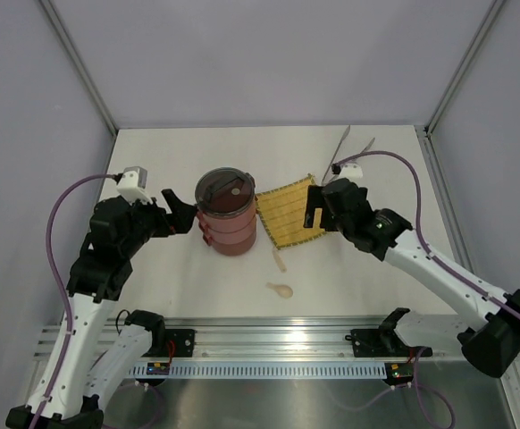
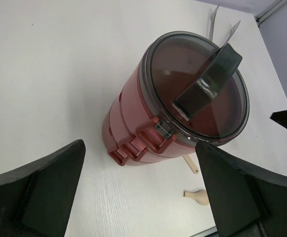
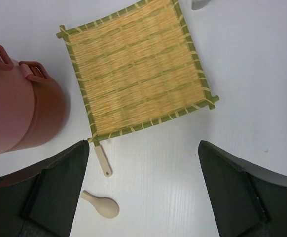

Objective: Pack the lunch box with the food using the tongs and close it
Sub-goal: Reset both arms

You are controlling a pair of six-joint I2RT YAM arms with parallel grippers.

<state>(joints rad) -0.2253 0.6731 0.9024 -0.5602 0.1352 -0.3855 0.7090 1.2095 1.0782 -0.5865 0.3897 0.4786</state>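
The lunch box (image 1: 227,214) stands in the middle of the table as a stack of dark-red tiers with clips down its side and the grey see-through lid (image 2: 195,86) on top. My left gripper (image 1: 181,213) is just left of it, open and empty, with the box beyond its fingertips (image 2: 138,197). My right gripper (image 1: 314,204) hangs open over the near edge of the yellow mat, holding nothing (image 3: 143,197). The silver tongs (image 1: 342,147) lie at the back right of the table (image 2: 222,24). No food shows in any view.
A yellow woven mat (image 1: 289,213) lies right of the box (image 3: 138,74). A cream spoon head (image 1: 280,289) and a separate cream handle (image 1: 280,260) lie in front of the box, near the table's front edge. Grey walls close off the back and both sides.
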